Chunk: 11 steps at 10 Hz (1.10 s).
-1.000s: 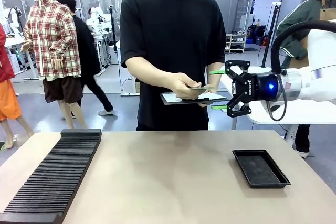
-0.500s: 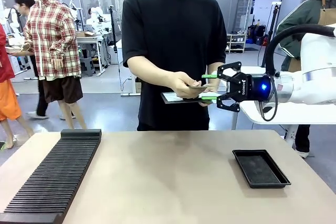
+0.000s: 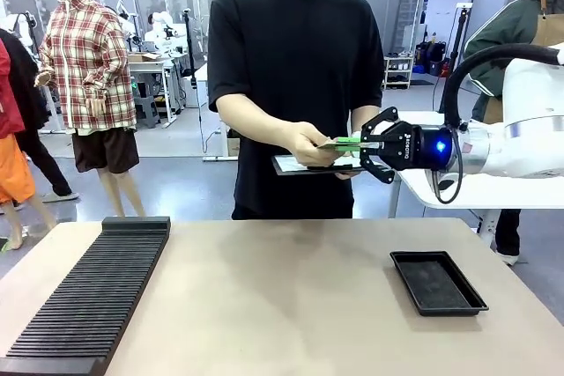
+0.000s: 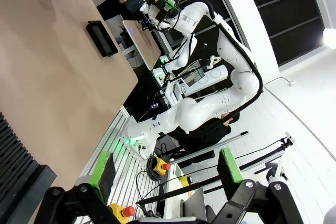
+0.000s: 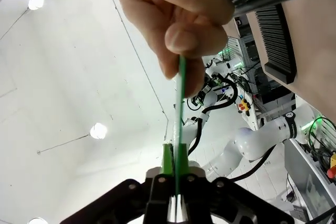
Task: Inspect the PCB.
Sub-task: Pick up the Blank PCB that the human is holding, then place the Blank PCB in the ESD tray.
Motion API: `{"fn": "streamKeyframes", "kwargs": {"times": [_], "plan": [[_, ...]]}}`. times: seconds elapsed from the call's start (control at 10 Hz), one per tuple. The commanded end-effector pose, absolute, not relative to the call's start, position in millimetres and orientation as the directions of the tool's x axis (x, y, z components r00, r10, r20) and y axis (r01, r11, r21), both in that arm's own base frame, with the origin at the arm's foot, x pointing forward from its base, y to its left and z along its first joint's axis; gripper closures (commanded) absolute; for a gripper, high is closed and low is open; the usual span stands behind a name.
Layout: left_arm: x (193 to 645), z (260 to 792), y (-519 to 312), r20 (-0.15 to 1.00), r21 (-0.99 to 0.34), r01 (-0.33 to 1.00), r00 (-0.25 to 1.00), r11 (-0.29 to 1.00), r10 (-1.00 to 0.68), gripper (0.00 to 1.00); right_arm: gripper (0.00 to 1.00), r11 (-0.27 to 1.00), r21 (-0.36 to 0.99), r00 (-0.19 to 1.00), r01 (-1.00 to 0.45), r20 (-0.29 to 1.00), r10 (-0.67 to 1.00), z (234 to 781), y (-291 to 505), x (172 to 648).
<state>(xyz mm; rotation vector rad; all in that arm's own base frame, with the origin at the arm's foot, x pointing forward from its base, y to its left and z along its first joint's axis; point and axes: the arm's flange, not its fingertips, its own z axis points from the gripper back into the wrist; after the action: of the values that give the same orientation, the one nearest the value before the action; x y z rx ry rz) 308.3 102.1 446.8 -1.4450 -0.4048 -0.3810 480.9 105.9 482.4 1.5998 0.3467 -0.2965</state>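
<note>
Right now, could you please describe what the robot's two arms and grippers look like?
The right arm is glossy white with rounded joints, a glowing blue ring at the wrist and a black cable looping over it. The right gripper is black with white lettering and green pads. The left gripper is likewise black and green-padded.

Bright even overhead lighting, soft shadows, wrist views fisheye-warped
</note>
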Motion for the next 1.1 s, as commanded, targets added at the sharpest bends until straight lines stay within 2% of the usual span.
{"fn": "streamKeyframes", "kwargs": {"times": [0.0,0.2,0.3,1.0], "plan": [[310.3,452.3,102.6,0.477,-0.876,0.476,0.879,0.077,-0.014,0.0,1.0,-0.05,0.926,0.927,0.375,-0.374,0.037,481.4,112.3,482.7],[310.3,452.3,102.6,0.477,-0.876,0.476,0.879,0.077,-0.014,0.0,1.0,-0.049,0.93,0.931,0.365,-0.363,0.034,474.2,101.4,471.4],[310.3,452.3,102.6,0.477,-0.876,0.476,0.879,0.077,-0.014,0.0,1.0,-0.045,0.917,0.918,0.396,-0.394,0.043,481.9,106.7,480.4],[310.3,452.3,102.6,0.477,-0.876,0.476,0.879,0.077,-0.014,0.0,1.0,-0.045,0.917,0.918,0.396,-0.394,0.043,481.9,106.7,480.4]]}}
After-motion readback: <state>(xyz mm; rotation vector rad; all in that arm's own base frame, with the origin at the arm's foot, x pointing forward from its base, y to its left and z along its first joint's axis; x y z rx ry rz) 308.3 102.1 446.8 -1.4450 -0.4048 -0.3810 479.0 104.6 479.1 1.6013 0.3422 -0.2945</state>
